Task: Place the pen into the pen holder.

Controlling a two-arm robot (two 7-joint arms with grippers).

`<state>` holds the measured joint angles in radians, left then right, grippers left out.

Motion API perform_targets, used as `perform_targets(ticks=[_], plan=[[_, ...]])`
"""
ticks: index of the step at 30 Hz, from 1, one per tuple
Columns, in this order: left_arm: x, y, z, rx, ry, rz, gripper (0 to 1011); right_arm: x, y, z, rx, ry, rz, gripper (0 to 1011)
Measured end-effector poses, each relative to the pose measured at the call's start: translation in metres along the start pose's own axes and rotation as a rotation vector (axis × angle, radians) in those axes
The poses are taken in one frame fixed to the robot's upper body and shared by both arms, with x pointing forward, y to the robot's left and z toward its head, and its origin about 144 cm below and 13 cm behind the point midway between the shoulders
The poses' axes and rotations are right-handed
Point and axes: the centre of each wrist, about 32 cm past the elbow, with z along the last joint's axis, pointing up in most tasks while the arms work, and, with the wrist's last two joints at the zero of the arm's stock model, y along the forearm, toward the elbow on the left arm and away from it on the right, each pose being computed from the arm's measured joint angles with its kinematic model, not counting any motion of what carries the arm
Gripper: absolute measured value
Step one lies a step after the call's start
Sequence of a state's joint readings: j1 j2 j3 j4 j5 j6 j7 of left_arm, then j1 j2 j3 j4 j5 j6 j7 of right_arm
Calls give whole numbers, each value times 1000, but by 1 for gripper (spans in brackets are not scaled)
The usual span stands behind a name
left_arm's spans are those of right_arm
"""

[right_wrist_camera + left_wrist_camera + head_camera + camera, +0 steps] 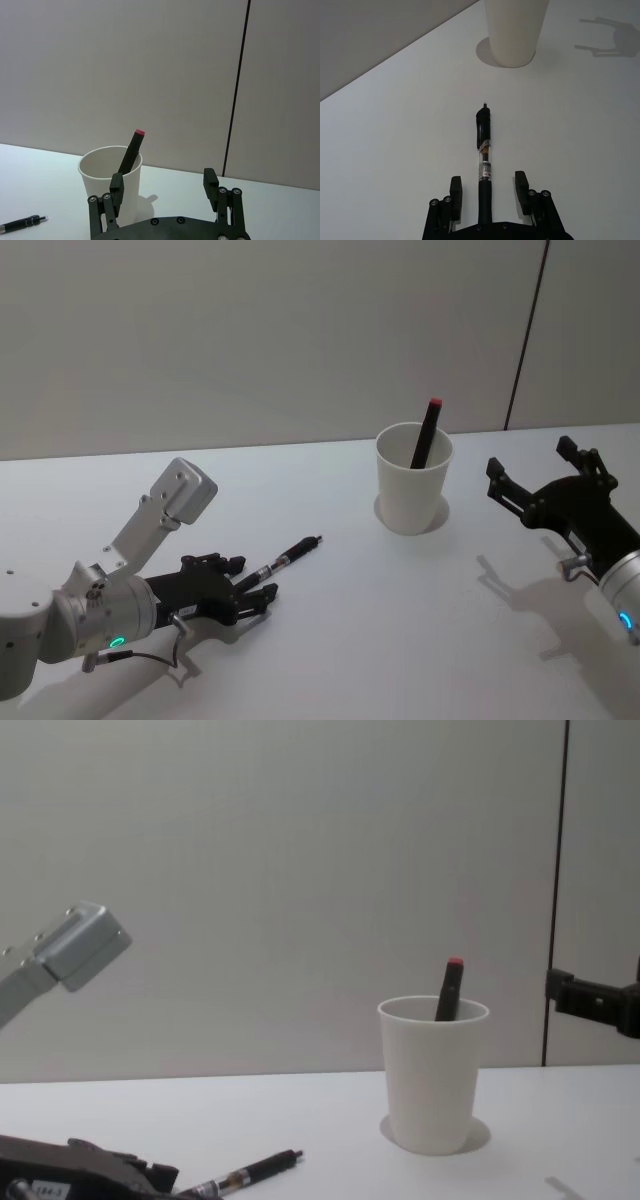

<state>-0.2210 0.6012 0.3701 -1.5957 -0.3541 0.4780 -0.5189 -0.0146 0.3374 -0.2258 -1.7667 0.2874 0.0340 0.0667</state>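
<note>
Left gripper [488, 181] splayed astride pen [483, 130], gaps both sides; right gripper [163, 177] splayed, empty, beside pen holder [410, 490].

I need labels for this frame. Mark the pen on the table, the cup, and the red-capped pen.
pen [483, 150], left wrist view, on the middle of its barrel.
cup [410, 498], head view, on its outer wall.
red-capped pen [429, 420], head view, on its black shaft.

Slim black pen with clear barrel [484, 150]: a small white printed label is wrapped round the barrel; its print cannot be read. Black left gripper [487, 186]: in the chest view a small white sticker with digits is noted on its body, not legible.
</note>
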Motion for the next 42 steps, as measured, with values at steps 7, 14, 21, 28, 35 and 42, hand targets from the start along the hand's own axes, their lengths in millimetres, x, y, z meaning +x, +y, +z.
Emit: perform_targets(ticks=[7,14,21,28,35,42], plan=[[0,0,0,0,0,0,480,0,0,0,0,0,0,1001],[0,0,0,1,0,1,250,0,0,0,0,0,0,1001],[0,0,0,1,0,1,116,0,0,0,0,0,0,1001],[0,0,0,1,0,1,116,0,0,0,0,0,0,1001],[0,0,0,-8,0,2,115,0,0,0,0,0,0,1001],[-1,3,-2,-71,10,18,116,0,0,0,0,0,0,1001]])
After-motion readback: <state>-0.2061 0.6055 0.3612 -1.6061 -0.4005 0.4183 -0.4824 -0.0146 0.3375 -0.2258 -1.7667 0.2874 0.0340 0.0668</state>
